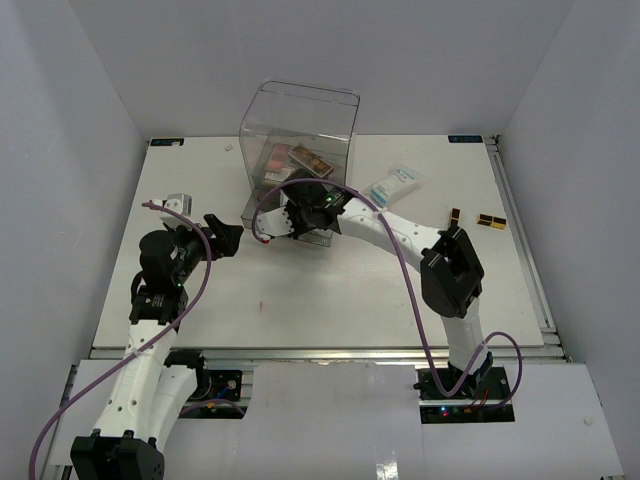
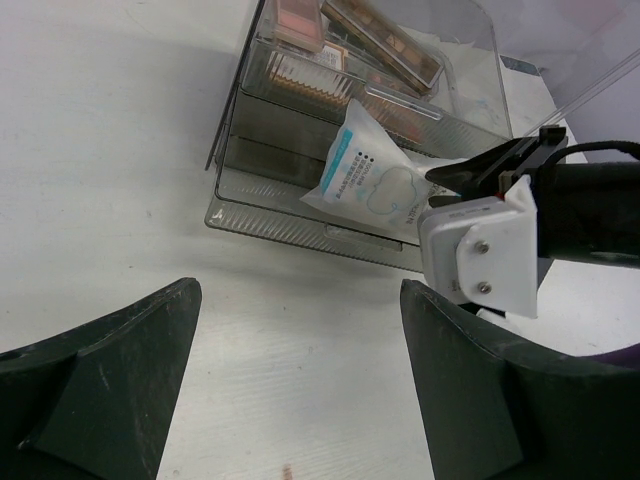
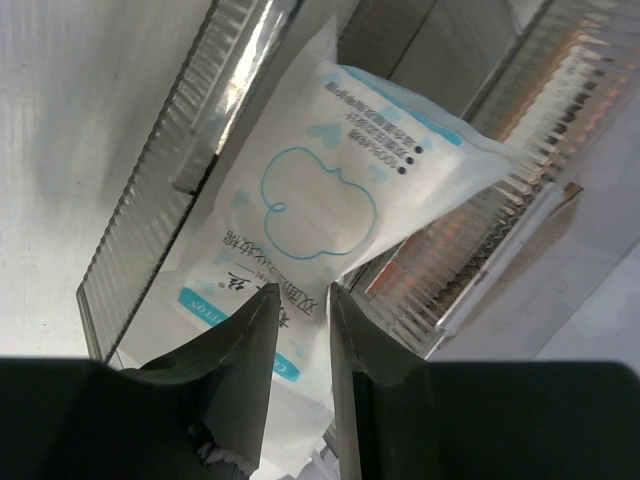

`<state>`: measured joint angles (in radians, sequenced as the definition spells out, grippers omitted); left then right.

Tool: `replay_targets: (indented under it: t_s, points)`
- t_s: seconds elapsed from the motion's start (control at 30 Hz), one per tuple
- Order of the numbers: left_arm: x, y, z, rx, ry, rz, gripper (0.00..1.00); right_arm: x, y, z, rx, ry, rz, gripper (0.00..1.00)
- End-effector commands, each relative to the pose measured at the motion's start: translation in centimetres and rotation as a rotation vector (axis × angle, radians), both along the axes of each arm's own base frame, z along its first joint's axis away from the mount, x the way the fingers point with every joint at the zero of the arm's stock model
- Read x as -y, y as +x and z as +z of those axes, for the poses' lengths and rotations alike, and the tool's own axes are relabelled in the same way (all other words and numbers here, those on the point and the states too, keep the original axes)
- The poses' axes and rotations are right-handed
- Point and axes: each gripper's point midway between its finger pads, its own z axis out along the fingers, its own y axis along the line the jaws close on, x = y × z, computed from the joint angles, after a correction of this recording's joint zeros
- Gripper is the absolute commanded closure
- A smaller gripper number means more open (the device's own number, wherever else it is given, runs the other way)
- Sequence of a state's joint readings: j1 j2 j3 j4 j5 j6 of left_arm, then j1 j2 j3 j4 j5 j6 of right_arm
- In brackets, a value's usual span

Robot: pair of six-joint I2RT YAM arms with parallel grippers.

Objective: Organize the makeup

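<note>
Two packets (image 1: 397,183), two loose palettes (image 1: 490,221)

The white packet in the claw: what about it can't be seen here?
Top view: the right gripper covers the packet.
Right wrist view: the packet's near end is behind the fingers; its print is too small to read.
Left wrist view: the gripper covers one corner.

White packet (image 3: 320,200) printed with a pale-blue cloud outline, blue flecks, a teal band and black lettering; clear box (image 1: 300,115) with smoky-grey ribbed drawers (image 2: 270,200); pink palette (image 2: 298,20) and brown palette (image 2: 385,35) on top; second packet (image 1: 397,183) white and blue, far right; small orange-brown palettes (image 1: 490,221); table (image 1: 300,300) white.
</note>
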<state>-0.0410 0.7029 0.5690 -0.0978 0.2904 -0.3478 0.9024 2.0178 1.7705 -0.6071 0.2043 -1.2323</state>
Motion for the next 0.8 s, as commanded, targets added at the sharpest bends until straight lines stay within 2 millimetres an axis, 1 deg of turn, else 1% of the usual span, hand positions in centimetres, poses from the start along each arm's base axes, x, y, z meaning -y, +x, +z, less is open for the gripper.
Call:
replay_targets:
  t_s: [0.0, 0.07, 0.1, 0.13, 0.2, 0.23, 0.3, 0.4, 0.5, 0.67, 0.77]
  points:
    - [-0.3, -0.1, 0.9, 0.032, 0.010, 0.012, 0.08, -0.9, -0.3, 5.6, -0.043, 0.189, -0.022, 0.65]
    - [-0.3, -0.1, 1.0, 0.033, 0.011, 0.010, 0.08, -1.1, -0.4, 7.3, -0.061, 0.250, -0.027, 0.65]
    - [-0.3, 0.0, 1.0, 0.035, 0.011, 0.010, 0.08, -1.2, -0.5, 7.8, -0.085, 0.287, -0.039, 0.65]
    - [-0.3, -0.1, 1.1, 0.036, 0.011, 0.010, 0.08, -0.8, 0.0, 8.3, -0.089, 0.313, -0.065, 0.66]
    - [-0.3, -0.1, 1.0, 0.035, 0.011, 0.010, 0.08, -0.9, 0.2, 8.8, -0.124, 0.373, -0.088, 0.67]
    - [-0.3, -0.1, 1.0, 0.035, 0.011, 0.010, 0.08, -1.0, 0.4, 8.7, -0.135, 0.390, -0.099, 0.68]
    - [-0.3, -0.1, 1.0, 0.036, 0.010, 0.011, 0.08, -0.9, 0.7, 8.0, -0.145, 0.406, -0.120, 0.69]
    - [-0.3, -0.1, 1.0, 0.035, 0.009, 0.011, 0.08, -0.9, 1.0, 6.2, -0.155, 0.418, -0.143, 0.75]
    - [-0.3, -0.1, 0.9, 0.034, 0.010, 0.011, 0.08, -1.1, 1.4, 5.1, -0.151, 0.426, -0.160, 0.77]
    - [-0.3, -0.1, 0.9, 0.034, 0.011, 0.011, 0.08, -1.8, 2.0, 3.0, -0.172, 0.408, -0.172, 0.79]
    - [-0.3, -0.1, 1.0, 0.036, 0.011, 0.012, 0.08, -1.8, 2.2, 1.8, -0.179, 0.393, -0.186, 0.79]
